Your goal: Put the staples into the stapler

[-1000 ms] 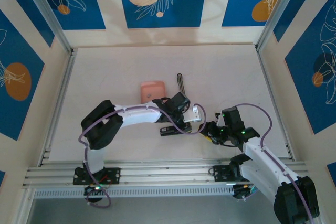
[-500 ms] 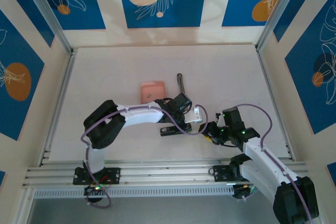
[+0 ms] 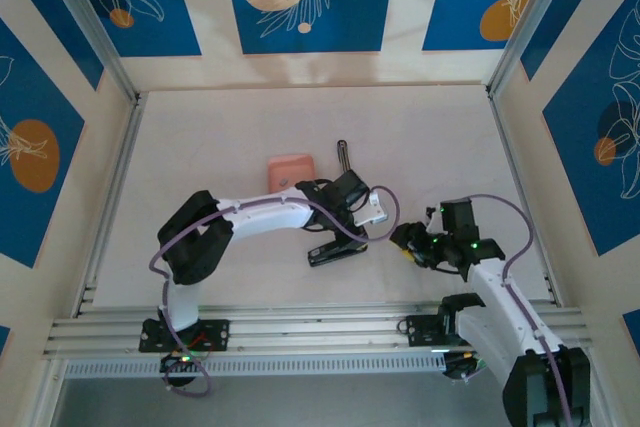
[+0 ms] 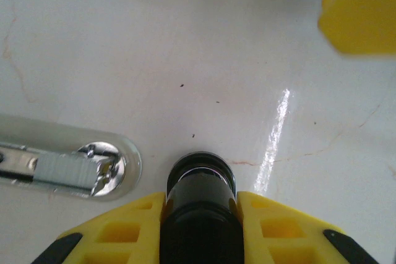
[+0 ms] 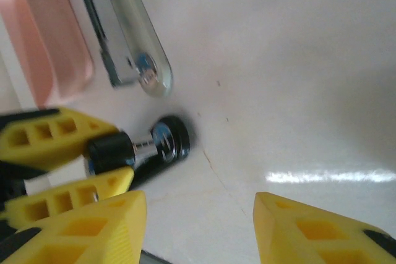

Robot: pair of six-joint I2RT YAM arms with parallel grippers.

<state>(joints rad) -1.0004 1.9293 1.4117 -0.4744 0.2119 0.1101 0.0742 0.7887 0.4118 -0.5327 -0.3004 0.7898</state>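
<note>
Currently, left pincer [image 4: 200, 205]: clenched on one end of the black stapler [image 3: 336, 249], probably steadying it for loading.
Right pincer [image 5: 198, 208]: released, just beside it, likely waiting to assist.
Grey and chrome object: flat on the counter [image 4: 216, 41], next to the pink tray [image 5: 52, 41].
Staples: too small to tell.
Markings: none legible.

Seen from above, the surface [image 3: 200, 147] lies bare along the top of the frame and down both sides, closed in by walls [image 3: 310, 67] on three sides. The centre is crowded. A pink tray [image 3: 292, 171] sits just left of the stapler [image 3: 336, 250], and a separate silver object [image 3: 343, 157] points up the frame. The left arm [image 3: 262, 218] slants in from lower left. The right gripper [image 3: 405, 244], jaws apart, sits near the stapler's right end, with a narrow gap between.
</note>
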